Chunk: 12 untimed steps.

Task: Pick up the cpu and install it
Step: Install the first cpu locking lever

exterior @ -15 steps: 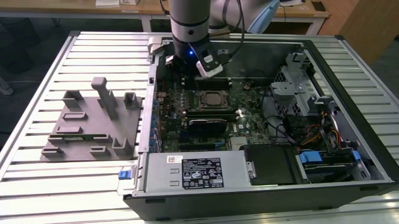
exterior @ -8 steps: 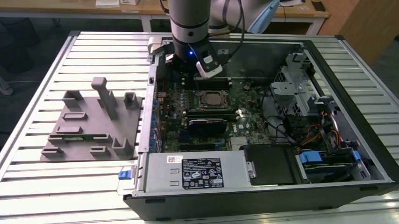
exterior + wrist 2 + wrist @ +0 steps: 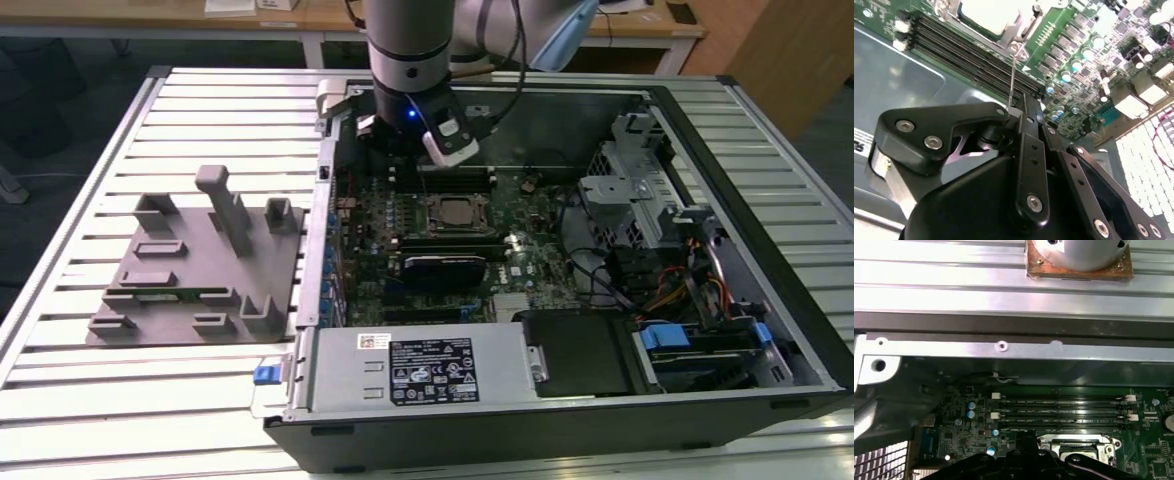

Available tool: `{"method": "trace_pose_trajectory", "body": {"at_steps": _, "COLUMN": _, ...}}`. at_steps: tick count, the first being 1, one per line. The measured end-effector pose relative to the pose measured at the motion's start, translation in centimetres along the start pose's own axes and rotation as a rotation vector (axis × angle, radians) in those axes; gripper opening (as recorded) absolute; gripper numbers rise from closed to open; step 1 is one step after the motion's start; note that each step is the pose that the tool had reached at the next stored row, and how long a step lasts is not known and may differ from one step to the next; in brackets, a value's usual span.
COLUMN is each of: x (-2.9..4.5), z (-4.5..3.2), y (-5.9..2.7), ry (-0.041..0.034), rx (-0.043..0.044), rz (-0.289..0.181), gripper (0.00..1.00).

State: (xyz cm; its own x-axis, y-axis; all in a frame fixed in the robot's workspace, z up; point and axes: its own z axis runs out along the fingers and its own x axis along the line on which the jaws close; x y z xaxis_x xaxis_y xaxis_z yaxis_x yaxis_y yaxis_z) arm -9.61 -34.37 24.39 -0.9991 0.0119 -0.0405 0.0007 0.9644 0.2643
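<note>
Over the green motherboard (image 3: 534,255) hung the black pincer (image 3: 416,148).
The small square silver-lidded cpu (image 3: 455,211) lay in its socket (image 3: 429,208), near the pincer but apart; the pincer was pressed together, with nothing in it.

Black gripper (image 3: 1024,106) links matt, plastic or coated metal, can't tell which, with shiny silver screw heads; just beyond it the cpu (image 3: 988,12), small square chip, pale silver metal lid, smooth, bright sheen; green circuit board (image 3: 1046,31) around it glossy; long black memory slots (image 3: 974,57) semi-gloss plastic; grey sheet-metal computer case wall (image 3: 1004,352) near the gripper, dull satin; silver ribbed metal table (image 3: 80,390) well apart, brushed, lightly reflective; grey moulded fixture block (image 3: 187,270) matt plastic
</note>
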Motion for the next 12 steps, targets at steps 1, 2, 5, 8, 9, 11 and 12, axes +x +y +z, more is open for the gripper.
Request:
{"method": "trace_pose_trajectory", "body": {"at_steps": 1, "x": -0.29, "z": 0.01, "y": 0.0, "ry": 0.0, "rx": 0.0, "rz": 0.0, "gripper": 0.11}}
{"method": "trace_pose_trajectory", "body": {"at_steps": 2, "x": -0.61, "z": 0.03, "y": 0.0, "ry": -0.0001, "rx": 0.0, "rz": 0.0, "gripper": 0.11}}
{"method": "trace_pose_trajectory", "body": {"at_steps": 5, "x": -1.62, "z": 0.07, "y": 0.0, "ry": 0.0, "rx": 0.0, "rz": 0.0, "gripper": 0.11}}
{"method": "trace_pose_trajectory", "body": {"at_steps": 8, "x": -2.34, "z": 0.1, "y": 0.0, "ry": -0.0003, "rx": 0.001, "rz": 0.001, "gripper": 0.11}}
{"method": "trace_pose_trajectory", "body": {"at_steps": 9, "x": -2.46, "z": 0.1, "y": 0.0, "ry": -0.0005, "rx": 0.002, "rz": 0.002, "gripper": 0.11}}
{"method": "trace_pose_trajectory", "body": {"at_steps": 11, "x": -2.55, "z": 0.11, "y": 0.0, "ry": -0.0006, "rx": 0.003, "rz": 0.002, "gripper": 0.11}}
{"method": "trace_pose_trajectory", "body": {"at_steps": 12, "x": -2.55, "z": 0.1, "y": 0.0, "ry": -0.0006, "rx": 0.0032, "rz": 0.002, "gripper": 0.11}}
